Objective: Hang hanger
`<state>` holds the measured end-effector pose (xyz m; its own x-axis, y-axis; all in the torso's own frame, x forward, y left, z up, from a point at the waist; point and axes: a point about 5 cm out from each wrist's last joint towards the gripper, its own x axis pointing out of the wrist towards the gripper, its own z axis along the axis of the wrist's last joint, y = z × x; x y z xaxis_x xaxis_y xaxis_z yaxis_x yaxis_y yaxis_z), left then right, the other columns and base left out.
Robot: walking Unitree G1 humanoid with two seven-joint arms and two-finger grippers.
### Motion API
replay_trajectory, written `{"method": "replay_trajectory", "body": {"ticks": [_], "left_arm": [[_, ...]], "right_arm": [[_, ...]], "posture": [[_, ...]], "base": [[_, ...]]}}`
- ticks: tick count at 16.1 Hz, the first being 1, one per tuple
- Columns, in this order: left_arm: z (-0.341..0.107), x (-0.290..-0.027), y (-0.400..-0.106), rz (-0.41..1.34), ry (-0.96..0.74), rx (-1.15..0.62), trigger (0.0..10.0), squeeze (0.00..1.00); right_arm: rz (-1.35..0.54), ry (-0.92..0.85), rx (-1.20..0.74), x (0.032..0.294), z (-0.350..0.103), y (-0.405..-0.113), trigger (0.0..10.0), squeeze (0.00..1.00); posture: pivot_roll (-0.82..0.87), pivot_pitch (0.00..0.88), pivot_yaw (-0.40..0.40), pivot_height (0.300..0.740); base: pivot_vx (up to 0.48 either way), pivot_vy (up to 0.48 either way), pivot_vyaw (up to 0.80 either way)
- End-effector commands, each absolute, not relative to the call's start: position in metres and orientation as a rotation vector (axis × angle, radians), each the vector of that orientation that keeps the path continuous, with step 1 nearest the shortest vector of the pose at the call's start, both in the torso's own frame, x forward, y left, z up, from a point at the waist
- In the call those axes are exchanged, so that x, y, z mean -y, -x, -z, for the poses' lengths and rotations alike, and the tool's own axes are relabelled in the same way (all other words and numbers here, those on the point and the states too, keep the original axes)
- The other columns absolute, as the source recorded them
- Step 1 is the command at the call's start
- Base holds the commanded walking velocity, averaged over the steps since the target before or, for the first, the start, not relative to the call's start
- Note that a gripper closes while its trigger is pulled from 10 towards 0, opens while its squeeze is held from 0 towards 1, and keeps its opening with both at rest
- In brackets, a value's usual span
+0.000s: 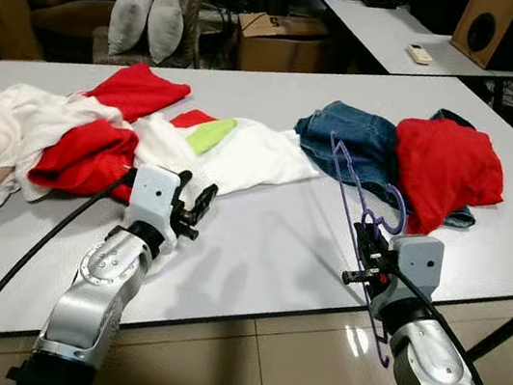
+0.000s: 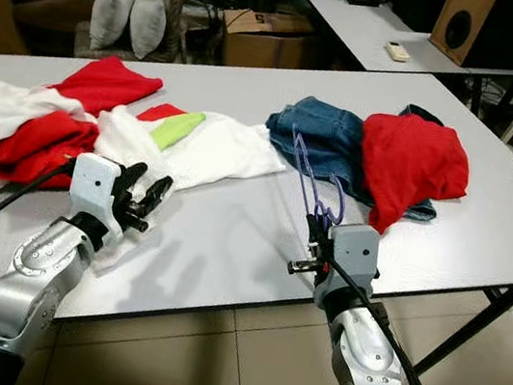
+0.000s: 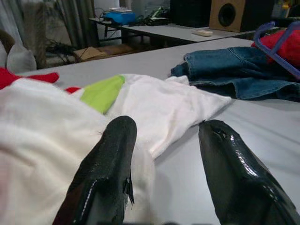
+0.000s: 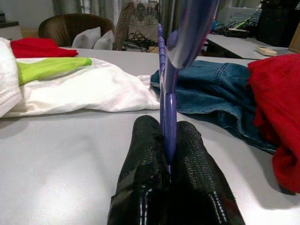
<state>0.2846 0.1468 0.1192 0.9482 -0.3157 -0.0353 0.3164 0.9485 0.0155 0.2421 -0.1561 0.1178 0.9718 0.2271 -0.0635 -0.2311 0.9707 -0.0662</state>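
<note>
While the right fingers (image 4: 187, 154) pinch the purple hanger (image 4: 168, 93), the left fingers (image 3: 229, 168) gape over white cloth (image 3: 159, 103).

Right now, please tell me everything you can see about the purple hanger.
The purple hanger is thin and glossy and looks like plastic, with a curled hook near the right hand. That hand is shut on it, its two black fingers pressed on either side of the bar. The hanger stands tilted above the white table. Its far end reaches toward the blue jeans beside the red garment; its lower end hangs past the table edge. No clothing hangs on it.
</note>
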Motion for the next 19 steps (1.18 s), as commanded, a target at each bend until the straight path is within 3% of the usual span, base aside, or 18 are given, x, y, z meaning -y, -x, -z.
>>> {"method": "replay_trajectory", "body": {"ticks": [1,5,14,19], "left_arm": [[-0.121,-0.148,-0.282,0.326,-0.003,-0.034,10.0,0.0],[-0.12,-0.147,-0.281,0.335,-0.004,-0.043,10.0,0.0],[-0.118,-0.15,-0.285,0.338,-0.027,-0.064,10.0,0.0],[-0.113,-0.145,-0.287,0.32,0.051,-0.047,10.0,0.0]], "right_arm": [[-0.252,0.075,-0.076,0.152,-0.114,-0.243,10.0,0.0],[-0.254,0.079,-0.081,0.153,-0.113,-0.244,10.0,0.0],[-0.232,0.095,-0.099,0.154,-0.109,-0.242,10.0,0.0],[-0.085,0.066,-0.063,0.174,-0.116,-0.233,10.0,0.0]], "posture": [[-0.19,0.0,0.054,0.74],[-0.18,0.0,0.05,0.74],[-0.2,0.0,0.064,0.74],[-0.23,0.0,0.057,0.74]], "base": [[-0.296,0.0,0.0],[-0.343,0.0,0.0],[0.0,0.0,0.0],[0.0,0.0,0.0]]}}
